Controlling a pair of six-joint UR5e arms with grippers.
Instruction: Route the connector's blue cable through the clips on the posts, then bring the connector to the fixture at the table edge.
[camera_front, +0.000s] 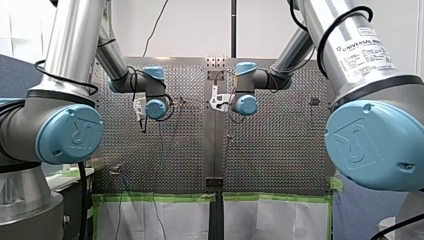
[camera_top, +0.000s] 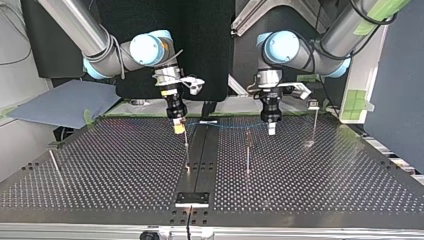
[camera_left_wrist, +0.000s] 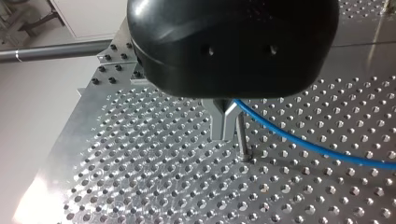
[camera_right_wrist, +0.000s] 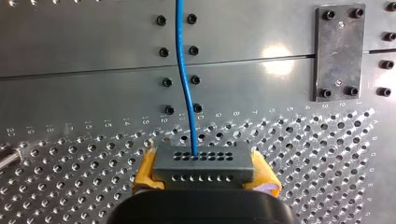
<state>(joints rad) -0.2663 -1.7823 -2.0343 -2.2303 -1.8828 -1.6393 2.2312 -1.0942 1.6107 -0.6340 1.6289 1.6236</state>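
Our right hand pinches the connector between its yellow pads. The blue cable leaves the connector's face and runs ahead over the surface. Our left hand has its metal fingers pressed together on the same cable, which comes out at their side and goes away in a gentle curve. In the top view the cable shows as a faint line between the two hands, above the surface and close to its edge on the arms' side.

We judge that the routing is at its start: the cable looks free in the air, and we cannot see it lying in any clip. The next move, as we think, is to bring the stretched part down into the clip of a post. This is probably the middle post, which stands near the left hand. Such a move asks that both hands travel together and hold the cable lightly tight, without a hard pull at the connector.

For room: a thin post rises just beside the right hand, so this hand should go sideways with care. An outer post stands at the top view's right, near the surface's side edge, where room is small. The fixture sits at the edge nearest the top view's camera. Between it and the posts we see a wide field of holes with nothing standing in the way.
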